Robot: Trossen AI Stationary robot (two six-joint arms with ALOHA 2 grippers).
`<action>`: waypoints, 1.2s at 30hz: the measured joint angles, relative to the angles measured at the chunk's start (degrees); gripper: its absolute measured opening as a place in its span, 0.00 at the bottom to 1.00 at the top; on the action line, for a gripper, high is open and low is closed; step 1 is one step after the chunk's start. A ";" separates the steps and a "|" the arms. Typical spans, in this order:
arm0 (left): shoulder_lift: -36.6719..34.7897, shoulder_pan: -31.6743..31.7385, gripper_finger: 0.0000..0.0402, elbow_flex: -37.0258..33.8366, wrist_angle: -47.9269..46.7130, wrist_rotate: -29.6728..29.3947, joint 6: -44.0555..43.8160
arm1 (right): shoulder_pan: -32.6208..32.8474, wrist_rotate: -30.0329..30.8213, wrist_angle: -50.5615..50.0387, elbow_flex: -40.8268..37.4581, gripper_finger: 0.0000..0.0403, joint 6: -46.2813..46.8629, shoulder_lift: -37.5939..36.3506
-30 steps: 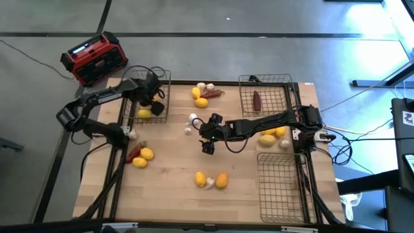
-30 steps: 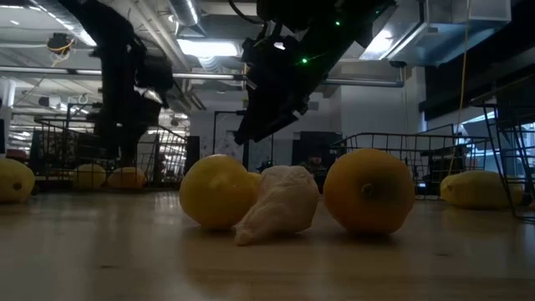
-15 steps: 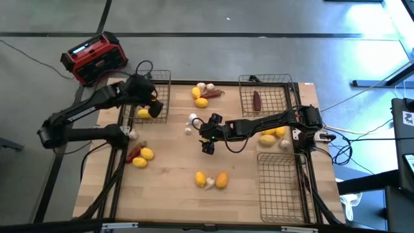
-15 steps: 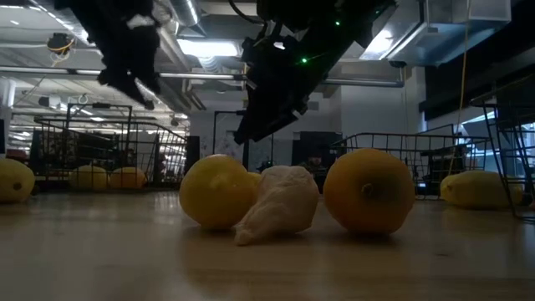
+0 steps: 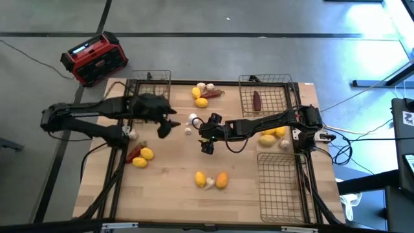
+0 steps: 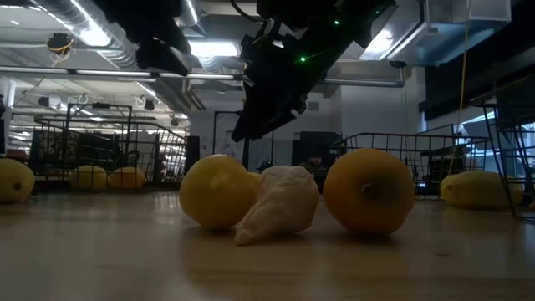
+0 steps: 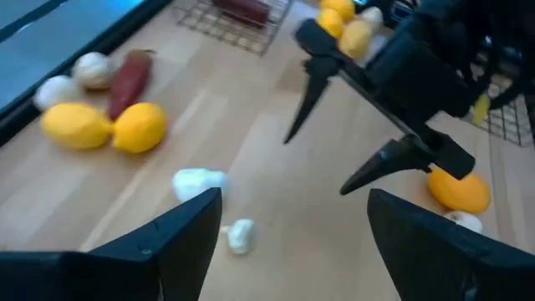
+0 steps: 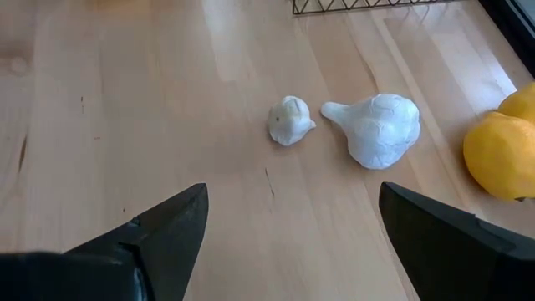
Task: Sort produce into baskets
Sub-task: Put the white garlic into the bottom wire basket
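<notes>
Since a second ago my left tool (image 5: 166,126) has pulled out of the far-left basket (image 5: 146,83) and swung right, so now it hangs over bare tabletop (image 5: 174,162) just left of the two garlic bulbs; my right tool (image 5: 207,144) hasn't budged, hovering mid-table. Both are spread wide with nothing between the fingers, you can see that clearly from each wrist camera

Where stuff is:
- big garlic bulb (image 8: 378,127) and a small garlic piece (image 8: 290,120) lie side by side between my two tools
- far edge, middle: two lemons (image 5: 200,98), two garlic bulbs (image 5: 206,86) and a dark red piece (image 5: 214,93) bunched together
- far-right basket (image 5: 265,95) has one dark red piece (image 5: 257,100) in it
- near that basket, under my right arm: yellow and orange fruit plus a garlic bulb (image 5: 283,144)
- near-right basket (image 5: 279,184) sits by the right edge
- left edge: two lemons beside another red piece (image 5: 134,153)
- near middle: yellow lemon (image 6: 216,191), garlic (image 6: 277,203), orange fruit (image 6: 369,191) pressed together in a row

Red-and-black box (image 5: 94,57) is on the floor past the far-left corner
</notes>
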 joint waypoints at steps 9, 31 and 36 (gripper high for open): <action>13.73 -7.07 0.74 -0.07 2.16 -9.01 1.37 | 0.04 0.07 -5.51 0.07 0.86 -0.04 -0.96; 36.01 -7.43 0.74 -0.04 7.57 -18.24 9.07 | 0.04 -0.04 -7.76 -0.02 0.86 0.30 -0.96; 39.15 -6.42 0.74 -0.02 9.81 -18.25 9.58 | 0.04 -0.10 -7.91 -0.02 0.86 0.42 -0.95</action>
